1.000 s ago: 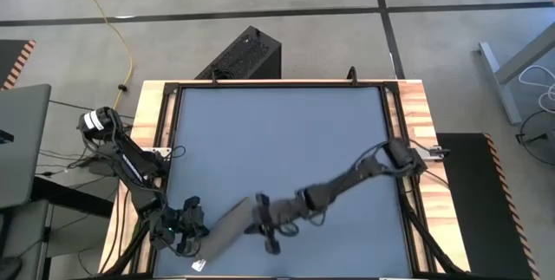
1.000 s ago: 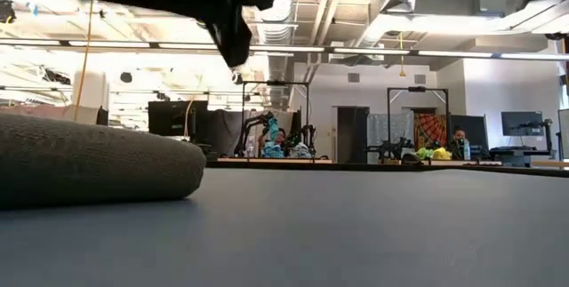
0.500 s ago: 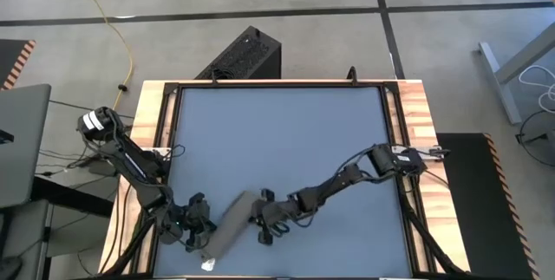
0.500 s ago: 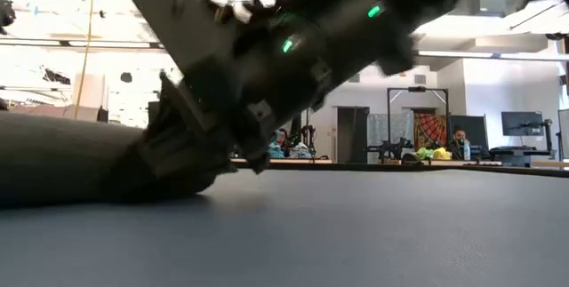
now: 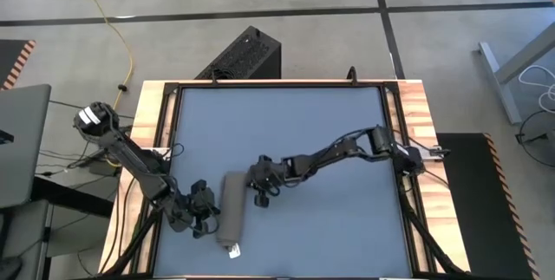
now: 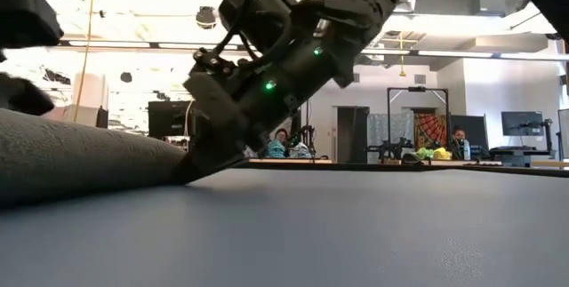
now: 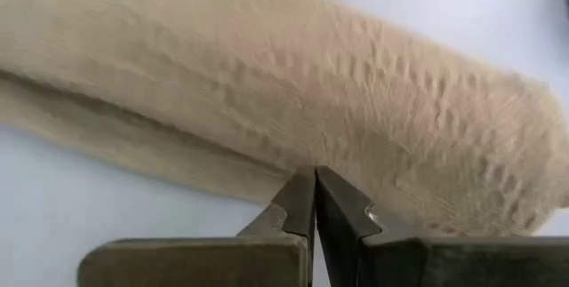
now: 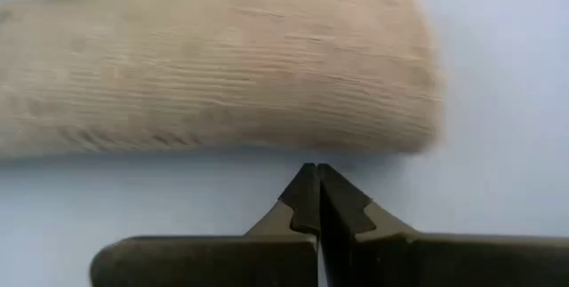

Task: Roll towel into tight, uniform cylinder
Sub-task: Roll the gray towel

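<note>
Toward the lower left of the high view, the left gripper (image 5: 206, 213) sits just beside the towel (image 5: 232, 220), on its left flank. Its own wrist view shows the jaws pressed together, tips touching the loose flap that lies flat along the foot of the roll (image 7: 293, 100). The towel itself is already rolled: one long taupe cylinder, running nearly top to bottom in the lower-centre-left of the blue table (image 5: 286, 133), with its small white tag (image 5: 233, 250) poking out at the lower end. Right of it, the right gripper (image 5: 258, 185) reaches in from the frame's right and rests near the roll's upper end; its wrist view shows jaws pressed together, holding nothing, tips just short of the cloth (image 8: 213, 65).

By my reading the task is close to done. The roll looks fairly even in thickness along its length. What seems left is tucking or snugging the outer flap on the left side, and perhaps squaring the ends.

Count: one towel, one tag, two arms with one gripper each, one table.
</note>
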